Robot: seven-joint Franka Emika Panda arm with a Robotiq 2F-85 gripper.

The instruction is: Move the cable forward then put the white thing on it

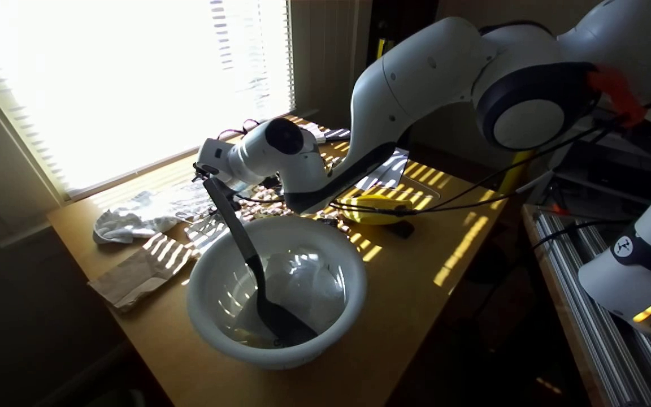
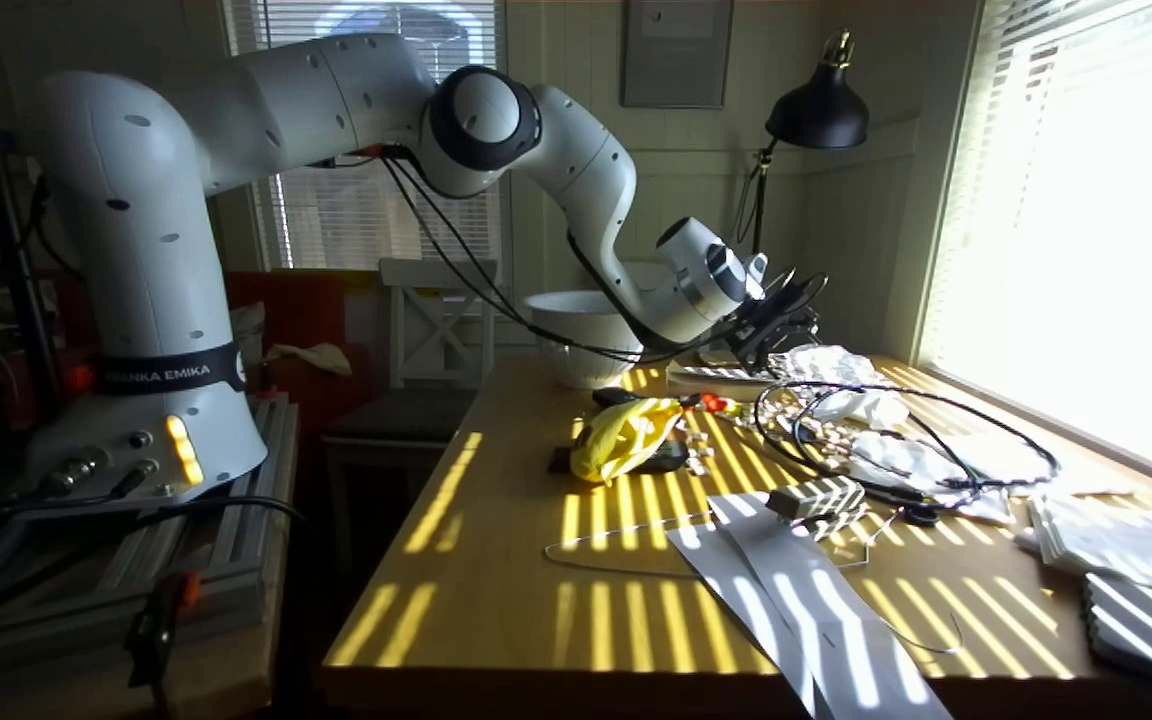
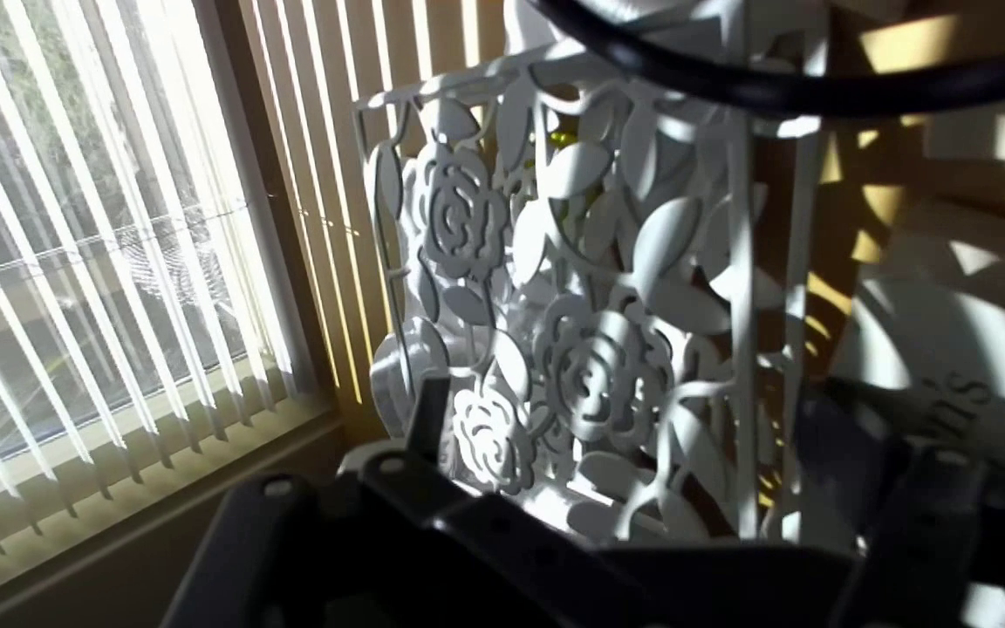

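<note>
Sun-striped wooden table (image 1: 393, 316). Franka arm (image 2: 581, 160), bent low over the table. Passes beyond the bowl (image 1: 358, 285) in an exterior view. Bowl: white, round, upright. Black cable (image 2: 986, 485), in wide loose loops. Lies well apart from the bowl, to its right and this side of it in an exterior view. Also a dark cord (image 3: 782, 93) across the top of the wrist view; cannot tell whether the same. Long-handled spoon (image 1: 246, 246), tilted, head down inside the bowl. White rose-pattern lattice (image 3: 681, 305), filling the middle of the wrist view. Cannot tell placing against the bowl, nor whether meant as the task's white thing. White paper sheets (image 2: 786, 590), this side of the bowl, well apart. Gripper (image 3: 638, 423), beyond the bowl in an exterior view. Yellow bag (image 2: 626, 440), this side of the bowl. Fingers (image 3: 429, 423): spread wide, released. Lattice visible between; cannot tell whether touching.
</note>
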